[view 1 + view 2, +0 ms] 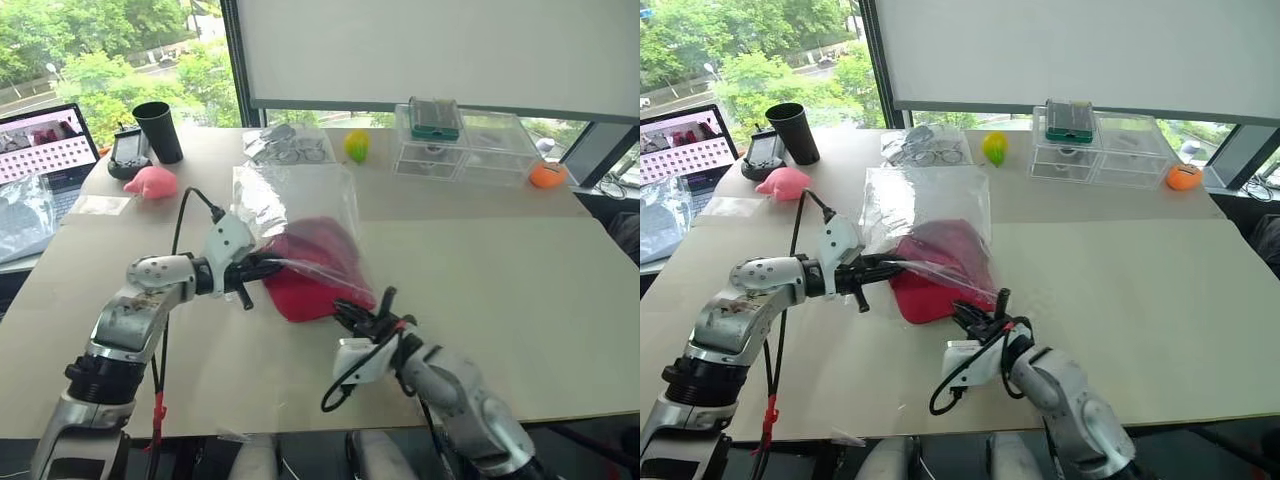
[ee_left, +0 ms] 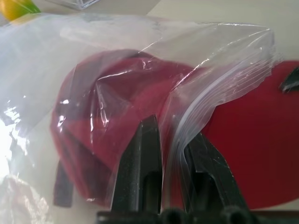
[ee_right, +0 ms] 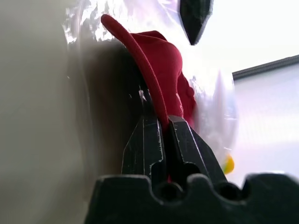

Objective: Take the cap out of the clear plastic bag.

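Note:
The dark red cap [image 1: 305, 290] lies mid-table, its crown still inside the clear plastic bag [image 1: 290, 200] and its brim sticking out of the bag's mouth toward me. My left gripper [image 1: 268, 266] is shut on the bag's zip edge [image 2: 187, 116], holding that side up. My right gripper [image 1: 350, 315] is shut on the cap's brim [image 3: 149, 70], at the near edge of the cap. In the left wrist view the cap [image 2: 252, 135] shows partly bare and partly behind the film.
At the back left are a pink plush toy [image 1: 152, 182], a black cup [image 1: 160, 130] and an open laptop [image 1: 45, 140]. A smaller clear bag [image 1: 285, 145], a yellow-green object [image 1: 356, 146], a clear drawer box [image 1: 465, 140] and an orange object [image 1: 547, 175] line the far edge.

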You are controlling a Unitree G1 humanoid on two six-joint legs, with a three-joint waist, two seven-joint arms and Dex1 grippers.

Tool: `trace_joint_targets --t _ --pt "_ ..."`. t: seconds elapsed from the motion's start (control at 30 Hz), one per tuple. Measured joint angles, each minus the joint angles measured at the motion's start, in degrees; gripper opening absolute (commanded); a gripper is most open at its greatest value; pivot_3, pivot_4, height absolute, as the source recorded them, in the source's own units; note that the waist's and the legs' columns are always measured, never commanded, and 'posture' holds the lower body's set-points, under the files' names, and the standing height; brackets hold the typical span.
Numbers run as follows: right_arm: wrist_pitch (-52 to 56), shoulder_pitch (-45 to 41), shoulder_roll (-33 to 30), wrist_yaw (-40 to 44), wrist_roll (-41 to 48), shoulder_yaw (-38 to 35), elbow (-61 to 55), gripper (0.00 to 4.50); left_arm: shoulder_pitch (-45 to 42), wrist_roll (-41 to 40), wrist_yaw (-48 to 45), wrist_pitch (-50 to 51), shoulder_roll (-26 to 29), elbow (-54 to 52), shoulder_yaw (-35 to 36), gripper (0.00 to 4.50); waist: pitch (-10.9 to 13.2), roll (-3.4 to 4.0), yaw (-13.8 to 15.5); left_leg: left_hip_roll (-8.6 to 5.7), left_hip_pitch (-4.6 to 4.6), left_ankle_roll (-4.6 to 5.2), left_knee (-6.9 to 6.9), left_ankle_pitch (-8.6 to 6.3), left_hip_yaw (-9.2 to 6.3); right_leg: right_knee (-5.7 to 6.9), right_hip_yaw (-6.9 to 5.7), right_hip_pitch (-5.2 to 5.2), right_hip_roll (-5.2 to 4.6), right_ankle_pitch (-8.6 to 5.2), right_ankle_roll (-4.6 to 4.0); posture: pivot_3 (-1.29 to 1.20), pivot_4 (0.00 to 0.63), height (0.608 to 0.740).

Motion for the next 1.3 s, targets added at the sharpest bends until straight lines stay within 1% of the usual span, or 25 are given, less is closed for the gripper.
trace_joint_targets --t 0.07,0.2,0.3,0.37,0.4,0.43,0.5,0.53,0.63,0.73,0.83,0.93,1.03,1.1,1.17,1.3 --pt "0.85 1.26 -0.14 2.64 4.21 -1.81 -3.46 0.03 -0.15 0.08 -0.10 -0.41 -0.57 0.84 -0.12 0.55 0.00 0.00 -0.04 0.00 0.00 0.00 0.00 0.00 0.00 0.00 0.01 0.00 0.00 0.00 0.00 0.00 0.150 0.740" --pt "6.33 3.09 0.12 8.71 13.85 -4.40 -9.66 0.03 -1.37 0.68 -0.17 -1.71 -1.47 2.43 -0.79 0.55 0.00 0.00 -0.13 0.00 0.00 0.00 0.00 0.00 0.00 0.00 0.01 0.00 0.00 0.00 0.00 0.00 0.150 0.740" --pt "13.07 3.02 1.04 12.92 21.74 -6.28 -14.46 0.03 -1.78 1.25 -0.27 -2.80 -1.87 3.42 -0.93 0.55 0.00 0.00 -0.17 0.00 0.01 0.00 0.00 0.00 0.00 0.00 0.01 0.01 0.00 0.00 0.00 0.00 0.150 0.740" --pt "20.33 1.27 1.67 15.44 27.36 -8.21 -16.83 0.03 -2.04 1.26 -0.47 -3.47 -2.36 4.11 -1.00 0.55 0.00 0.00 -0.15 0.00 0.01 0.00 0.01 0.00 0.00 0.01 0.01 0.02 0.00 0.01 0.00 0.00 0.150 0.740" --pt "21.21 0.93 1.69 15.65 28.04 -8.63 -17.02 0.03 -2.09 1.26 -0.49 -3.55 -2.45 4.16 -1.01 0.55 0.00 0.00 -0.14 0.00 0.01 0.00 0.02 0.00 0.00 0.01 0.01 0.02 0.00 0.01 0.00 0.00 0.150 0.740" --pt "25.85 -1.07 1.72 16.90 31.24 -10.85 -17.85 0.03 -2.45 1.25 -0.56 -3.84 -2.85 4.33 -1.09 0.55 0.00 -0.01 -0.05 0.00 0.01 0.00 0.05 0.00 0.00 0.00 0.01 0.04 0.00 0.02 0.01 0.00 0.150 0.740" --pt "38.68 -7.71 1.94 20.14 42.10 -17.97 -18.35 0.03 -3.34 1.32 -0.61 -4.28 -3.31 5.22 -1.12 0.55 0.01 0.00 -0.02 -0.01 -0.02 0.00 0.05 0.00 0.00 0.01 0.01 0.02 -0.01 0.04 0.00 0.00 0.150 0.740" --pt "41.56 -9.99 1.40 20.93 44.90 -20.76 -18.38 0.03 -3.59 1.35 -0.58 -4.56 -3.45 5.37 -1.12 0.55 0.00 0.00 0.01 -0.01 -0.02 0.00 0.05 0.00 -0.01 0.00 0.01 0.02 -0.01 0.04 0.00 0.00 0.150 0.740" --pt "54.03 -16.87 -1.29 23.97 58.25 -31.75 -18.37 0.03 -3.73 1.74 -0.32 -5.27 -3.83 5.73 -1.19 0.55 0.01 0.00 0.07 0.00 -0.07 0.01 -0.02 0.00 -0.04 -0.02 -0.03 -0.02 0.00 0.09 -0.16 0.00 0.150 0.740" --pt "63.02 -19.77 -5.73 26.23 69.96 -40.04 -17.81 0.03 -3.73 1.97 -0.18 -5.55 -4.19 6.62 -1.36 0.55 0.01 0.00 0.39 -0.01 -0.20 0.02 -0.03 -0.01 -0.05 -0.06 -0.05 -0.08 -0.01 0.18 -0.32 0.00 0.150 0.740" --pt "66.60 -20.14 -9.84 27.42 77.43 -45.12 -15.32 0.03 -3.71 2.47 -0.05 -5.92 -4.32 7.34 -1.36 0.55 0.01 0.00 0.76 -0.02 -0.21 0.02 -0.02 -0.01 -0.04 -0.09 -0.05 -0.07 -0.02 0.15 -0.27 0.00 0.150 0.740" --pt "68.06 -22.34 -9.22 24.87 82.22 -47.02 -11.45 0.03 -3.71 2.53 0.07 -6.16 -4.69 7.47 -1.36 0.55 0.01 0.00 0.54 -0.02 -0.19 0.02 -0.01 0.00 -0.02 -0.07 -0.01 -0.09 -0.02 0.05 -0.05 0.00 0.150 0.740" --pt "68.30 -25.02 -7.70 20.56 87.14 -49.28 -8.06 0.03 -3.71 2.55 0.22 -6.24 -5.03 7.47 -1.35 0.55 0.01 0.00 0.53 -0.02 -0.17 0.02 0.00 0.00 -0.04 -0.05 -0.02 -0.07 -0.01 0.05 -0.03 0.00 0.150 0.740" --pt "68.36 -27.59 -5.27 16.17 89.58 -50.69 -5.14 0.03 -3.70 2.65 0.32 -6.29 -5.01 7.57 -1.30 0.55 0.01 0.00 0.39 -0.02 -0.21 0.02 0.00 0.00 -0.03 -0.06 0.00 -0.09 -0.01 0.07 -0.04 0.00 0.150 0.740" --pt "68.30 -31.33 -1.24 9.41 94.35 -54.03 -0.63 0.03 -3.70 2.87 0.33 -6.37 -5.15 7.60 -1.32 0.55 0.01 0.00 0.29 -0.03 -0.24 0.02 0.01 0.00 -0.04 -0.06 0.00 -0.10 -0.02 0.18 -0.19 0.00 0.150 0.740" --pt "67.83 -33.07 0.79 0.82 104.37 -58.23 3.97 0.03 -3.68 3.41 0.20 -6.46 -5.10 7.66 -1.31 0.55 0.02 0.02 0.41 -0.02 -0.31 0.03 -0.01 0.00 -0.05 -0.09 -0.02 -0.12 -0.02 0.25 -0.32 0.00 0.150 0.740"
